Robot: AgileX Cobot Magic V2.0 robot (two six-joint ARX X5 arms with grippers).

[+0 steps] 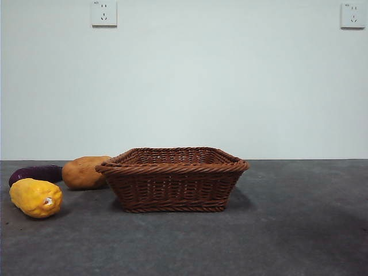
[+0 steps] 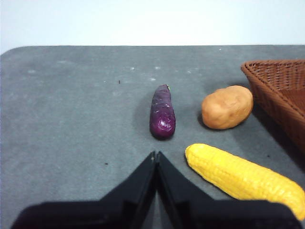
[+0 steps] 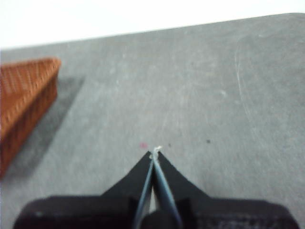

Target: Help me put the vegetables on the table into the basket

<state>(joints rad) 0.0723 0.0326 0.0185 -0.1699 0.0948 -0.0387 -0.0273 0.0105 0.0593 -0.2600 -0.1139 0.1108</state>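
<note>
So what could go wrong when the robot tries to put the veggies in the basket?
1. The corn, potato and eggplant lie close together, so grabbing one might nudge another.
2. They are rounded and could roll or slip from the left gripper, which is shut and must open first.
3. The potato sits right beside the basket, so the gripper might bump the rim.

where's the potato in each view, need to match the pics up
Front view: the potato lies on the table left of the basket, behind the corn, beside the eggplant.
Left wrist view: the potato sits between eggplant and basket, past the corn.
Right wrist view: not in it.
Shared landmark: the basket, in all three.
</note>
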